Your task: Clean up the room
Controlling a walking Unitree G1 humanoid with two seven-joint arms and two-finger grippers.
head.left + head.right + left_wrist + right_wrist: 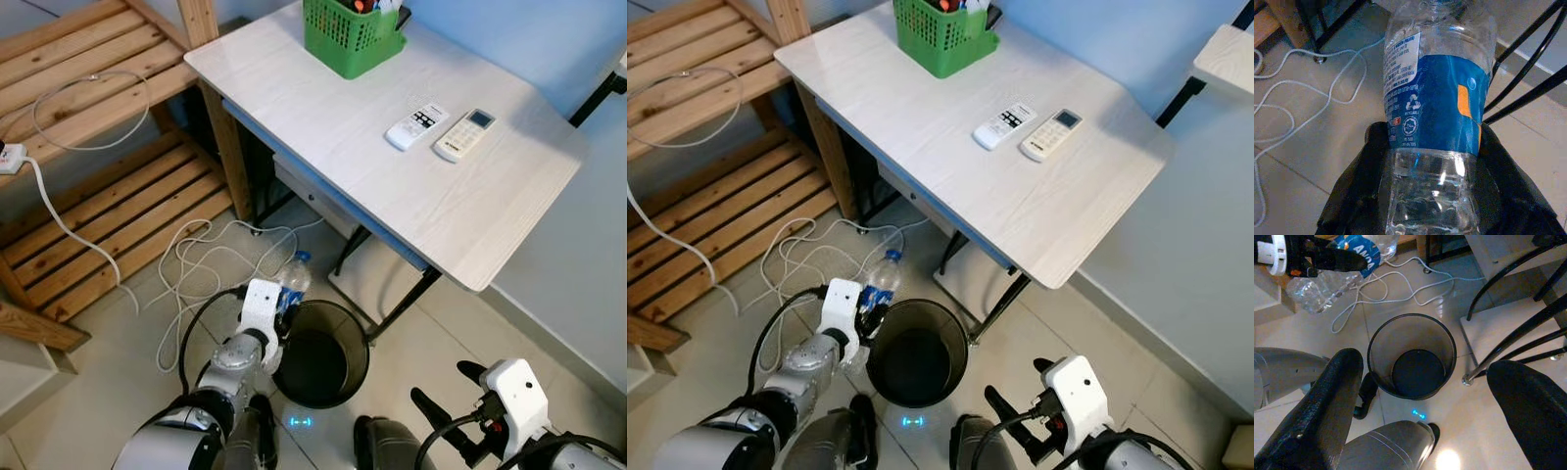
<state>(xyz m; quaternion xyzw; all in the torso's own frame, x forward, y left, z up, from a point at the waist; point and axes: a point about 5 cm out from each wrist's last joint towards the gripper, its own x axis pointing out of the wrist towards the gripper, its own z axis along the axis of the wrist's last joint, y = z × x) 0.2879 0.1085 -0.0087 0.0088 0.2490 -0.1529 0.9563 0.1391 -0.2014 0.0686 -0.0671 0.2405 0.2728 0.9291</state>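
I have the left gripper (285, 302) clenched on the clear plastic bottle (291, 281), held at the far left rim of the black bin (359, 338). My right gripper (1420, 396) hangs released, near right of it.

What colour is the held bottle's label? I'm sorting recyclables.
Blue with an orange patch, on the bottle in the left gripper; clearest in left wrist view.

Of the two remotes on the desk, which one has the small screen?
The remote farther from the green basket; the other remote has dark buttons instead.

one bottle (291, 278), one bin (323, 352) — two remotes (416, 125)
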